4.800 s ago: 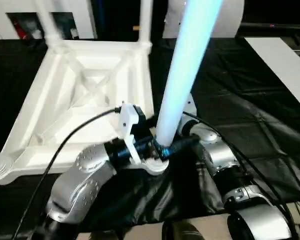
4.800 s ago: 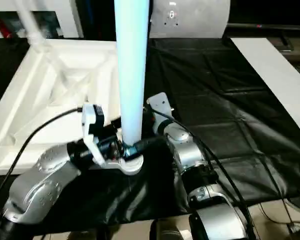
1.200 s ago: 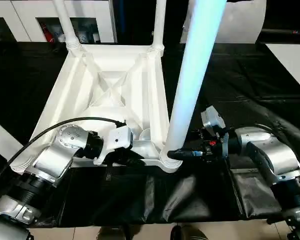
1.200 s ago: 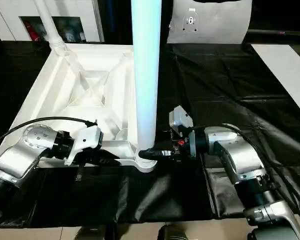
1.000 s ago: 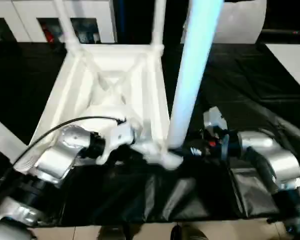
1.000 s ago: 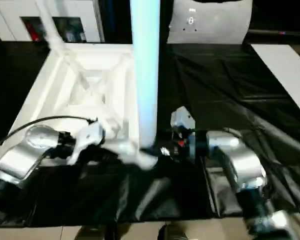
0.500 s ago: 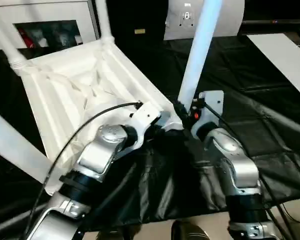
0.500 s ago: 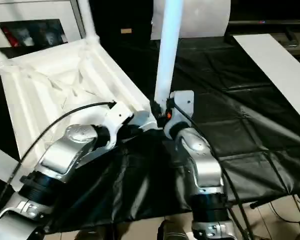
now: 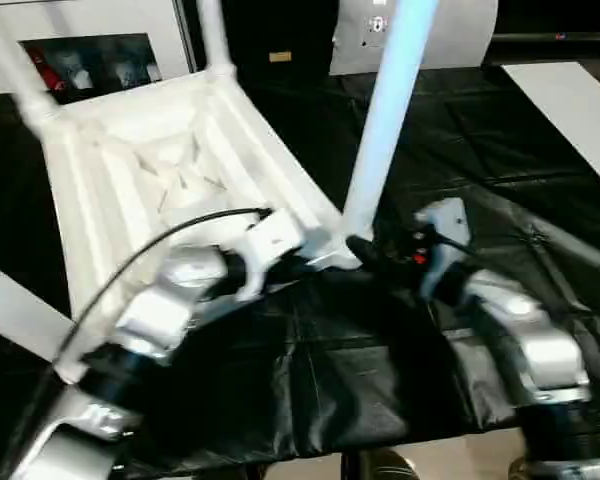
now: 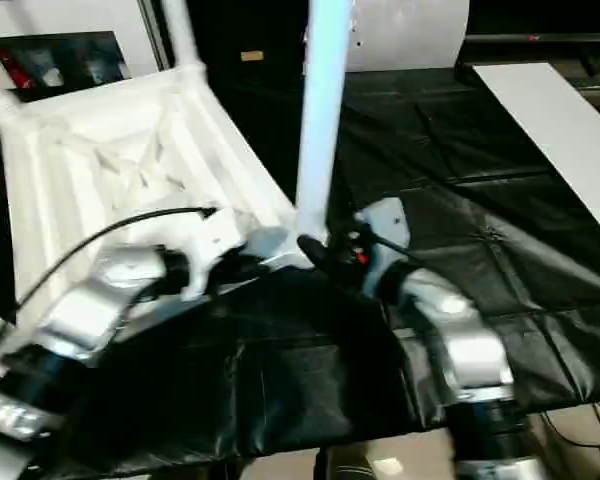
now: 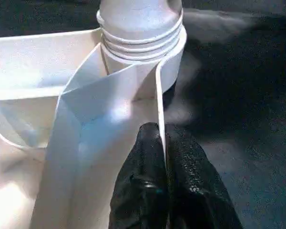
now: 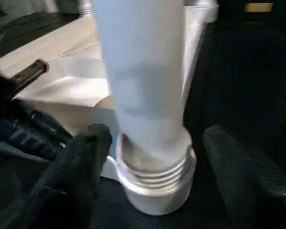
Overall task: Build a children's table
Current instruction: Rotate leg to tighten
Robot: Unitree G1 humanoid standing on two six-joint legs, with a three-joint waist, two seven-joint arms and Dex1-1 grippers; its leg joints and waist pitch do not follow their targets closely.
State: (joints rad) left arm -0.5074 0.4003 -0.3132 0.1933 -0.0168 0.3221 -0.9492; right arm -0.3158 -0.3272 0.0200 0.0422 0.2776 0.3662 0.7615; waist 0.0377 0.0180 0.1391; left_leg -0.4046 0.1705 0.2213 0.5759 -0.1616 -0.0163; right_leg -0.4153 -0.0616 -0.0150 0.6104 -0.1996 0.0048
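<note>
The children's table (image 9: 170,170) lies upside down on the black-covered worktop (image 9: 500,150), toward its left side, ribbed underside facing up. Three legs stand in corner sockets: two at the far corners (image 9: 213,35) and one, the near-right leg (image 9: 385,110), upright at the corner closest to both arms. A further white leg (image 9: 15,310) crosses the left edge of the scene; its seating cannot be judged.

Left tool (image 11: 164,157): closed narrow on the thin side wall (image 11: 158,95) of the table top, just beside the near-right socket (image 11: 140,45), one black finger on each face of the wall.

Right tool (image 12: 148,162): fingers (image 12: 78,157) spread wide, standing either side of the near-right leg's threaded base (image 12: 155,183), apart from it, not gripping.

A white panel (image 9: 570,110) lies at the worktop's far right edge.
</note>
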